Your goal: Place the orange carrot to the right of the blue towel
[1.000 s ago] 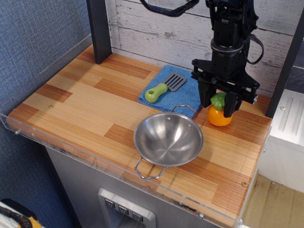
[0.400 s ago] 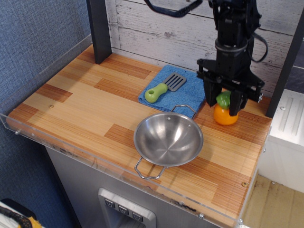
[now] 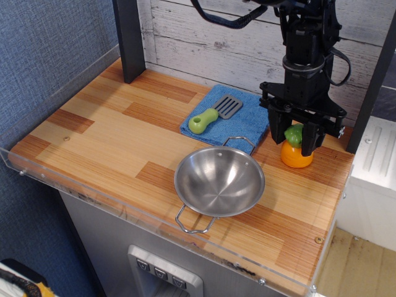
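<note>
The orange carrot sits at the right of the frame, a little above mid-height, resting on the wooden tabletop just to the right of the blue towel. Its orange body shows below the tool, and its green leafy top pokes up between the black fingers. The gripper hangs straight down over it from the black arm at the upper right of the frame, one finger on each side of the green top. The fingers bracket the top closely, but whether they are pressing on it or standing just clear of it cannot be told from this view.

The blue towel lies flat in the upper middle of the frame, near the white plank wall. On it lies a spatula with a grey slotted blade toward the upper right and a light green handle reaching to the towel's lower left edge. A steel bowl with two wire handles stands below the towel, near the middle of the frame; its upper handle overlaps the towel's lower edge. A clear plastic rim runs along the lower edge of the tabletop.
</note>
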Controlling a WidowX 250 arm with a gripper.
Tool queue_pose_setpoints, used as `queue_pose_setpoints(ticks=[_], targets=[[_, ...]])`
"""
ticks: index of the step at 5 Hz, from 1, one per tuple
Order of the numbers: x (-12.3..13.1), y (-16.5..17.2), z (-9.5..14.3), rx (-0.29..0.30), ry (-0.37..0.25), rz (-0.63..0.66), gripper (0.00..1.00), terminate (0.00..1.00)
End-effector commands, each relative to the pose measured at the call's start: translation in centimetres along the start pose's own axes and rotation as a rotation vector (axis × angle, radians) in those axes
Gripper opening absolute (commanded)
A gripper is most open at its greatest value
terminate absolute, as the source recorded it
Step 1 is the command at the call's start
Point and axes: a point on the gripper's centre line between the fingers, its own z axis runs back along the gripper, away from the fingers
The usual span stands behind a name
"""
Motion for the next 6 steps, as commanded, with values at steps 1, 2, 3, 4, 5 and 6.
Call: queue_pose_setpoints(ticks=[1, 2, 3, 4, 5, 6], targets=[[0.7, -0.1, 2.2, 0.003, -0.059, -0.015, 1.00, 0.00], [0.7, -0.2, 4.5, 0.018, -0.115, -0.017, 1.00, 0.00], [0.2, -0.1, 8.3, 0.021, -0.164, 0.004, 1.00, 0.00], [-1.1, 0.6, 12.0, 0.003, -0.178, 0.036, 1.00, 0.00], [-3.4, 1.8, 14.9, 0.046, -0.127, 0.044, 1.00, 0.00], [-5.1, 2.5, 16.2, 0.068, -0.122, 0.065, 1.00, 0.00]])
